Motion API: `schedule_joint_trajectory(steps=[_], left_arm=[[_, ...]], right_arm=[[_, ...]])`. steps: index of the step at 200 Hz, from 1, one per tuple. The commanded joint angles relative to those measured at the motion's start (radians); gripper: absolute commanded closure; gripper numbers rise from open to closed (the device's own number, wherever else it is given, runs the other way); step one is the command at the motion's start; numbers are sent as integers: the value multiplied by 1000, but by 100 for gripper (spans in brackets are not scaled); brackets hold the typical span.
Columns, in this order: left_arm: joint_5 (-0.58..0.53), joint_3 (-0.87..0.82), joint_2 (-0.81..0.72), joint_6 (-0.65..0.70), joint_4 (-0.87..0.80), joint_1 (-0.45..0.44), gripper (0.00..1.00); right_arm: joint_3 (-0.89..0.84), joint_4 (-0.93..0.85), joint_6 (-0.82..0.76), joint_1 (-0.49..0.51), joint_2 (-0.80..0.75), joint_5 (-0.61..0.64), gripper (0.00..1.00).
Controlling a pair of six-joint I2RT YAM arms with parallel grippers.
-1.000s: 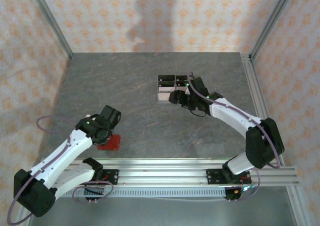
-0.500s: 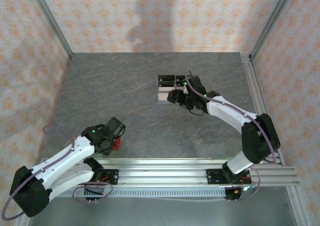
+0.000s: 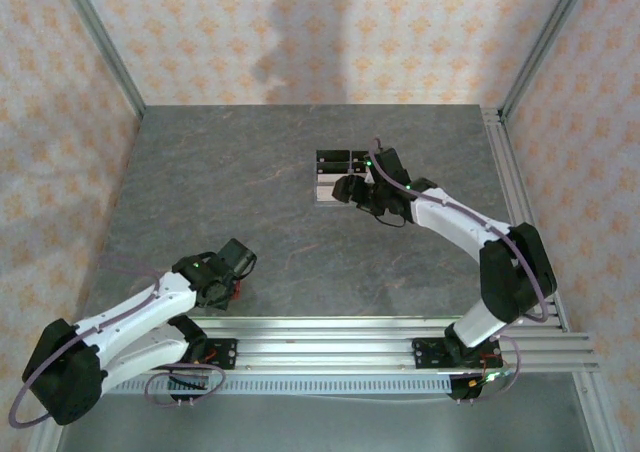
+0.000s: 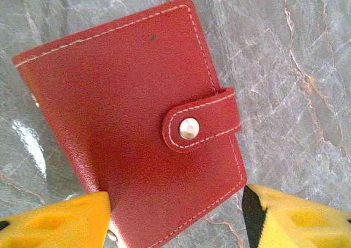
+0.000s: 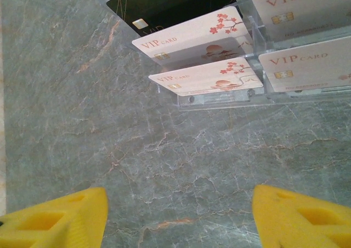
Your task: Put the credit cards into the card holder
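Well left of the clear stand (image 5: 219, 99), our left gripper (image 4: 175, 196) straddles the snapped-shut card holder (image 4: 131, 111); whether it grips yet, we cannot tell. Facing the stand's credit cards (image 5: 205, 78), our right gripper (image 5: 178, 204) gapes empty. Next we'd unsnap the holder.

The table (image 3: 260, 192) was a flat slab with a grey, marbled, lightly glossy surface, bounded by metal rails along its 3 o'clock and 6 o'clock edges.

Two items rested directly on it, well apart:

1. A clear stand (image 5: 219, 97) stood at about 1 o'clock from the table centre. It carried pale cards (image 5: 192, 34) in stepped tiers, faces up.
2. A red wallet (image 4: 126, 122) lay flat at about 7 o'clock, near the front edge. It was closed, with its strap snapped shut. In the left wrist view the strap pointed to 3 o'clock.
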Motion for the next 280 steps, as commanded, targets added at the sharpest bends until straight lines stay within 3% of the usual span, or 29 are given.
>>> schedule_joint_trajectory(steps=[1,77,147,216,253,280], left_arm=[[-16,-21,-17,-38,-11,-16,33],[-21,-70,-80,-108,-49,-58,24],[-38,-118,-60,-132,41,-59,35],[-99,-121,-69,-87,81,-59,66],[-147,-56,-77,12,56,-59,88],[-162,8,-51,122,71,-59,99]], right_arm=[[39,-11,6,5,14,-1,30],[58,-2,18,6,50,-10,30],[76,-17,11,7,59,-8,30],[64,-26,6,6,45,-5,30],[64,-38,-4,6,33,2,30],[65,-55,-23,5,22,15,30]])
